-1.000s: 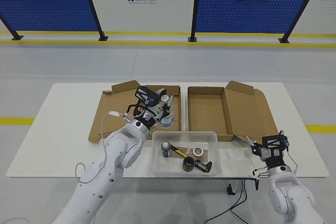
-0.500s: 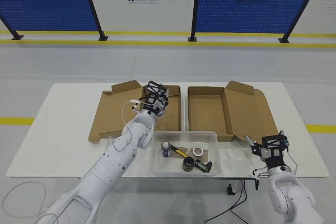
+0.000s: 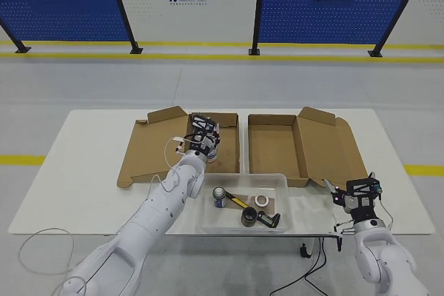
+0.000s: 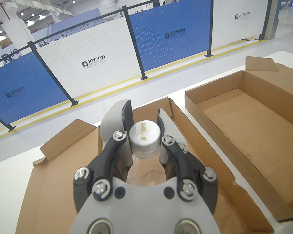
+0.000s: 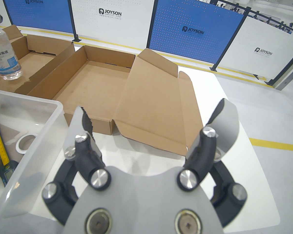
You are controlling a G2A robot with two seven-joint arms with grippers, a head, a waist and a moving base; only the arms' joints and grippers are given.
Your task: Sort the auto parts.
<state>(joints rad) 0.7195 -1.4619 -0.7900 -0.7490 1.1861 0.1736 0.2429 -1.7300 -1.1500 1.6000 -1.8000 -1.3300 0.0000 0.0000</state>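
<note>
1. The left gripper (image 4: 143, 113) is seen over the left cardboard box (image 3: 155, 148), at about 11 o'clock from the table (image 3: 81, 170) centre.
2. Its fingers are drawn in narrowly and closed on the white cap of a clear bottle (image 4: 144, 135).
3. The bottle is held upright, and its base is seen on the box floor, toward the 6 o'clock side of that box.
4. The right cardboard box (image 3: 274, 152) is placed at about 1 o'clock, just beside the left one, with its flap laid open toward 3 o'clock.
5. A clear plastic bin (image 3: 244, 180) is set at 6 o'clock, near both boxes; a tape ring (image 3: 262, 200) and a yellow ruler (image 3: 237, 198) are seen among the parts inside.
6. The right gripper (image 5: 152, 113) is found at about 4 o'clock, near the table's front edge, with its fingers spread wide and nothing between them.
</note>
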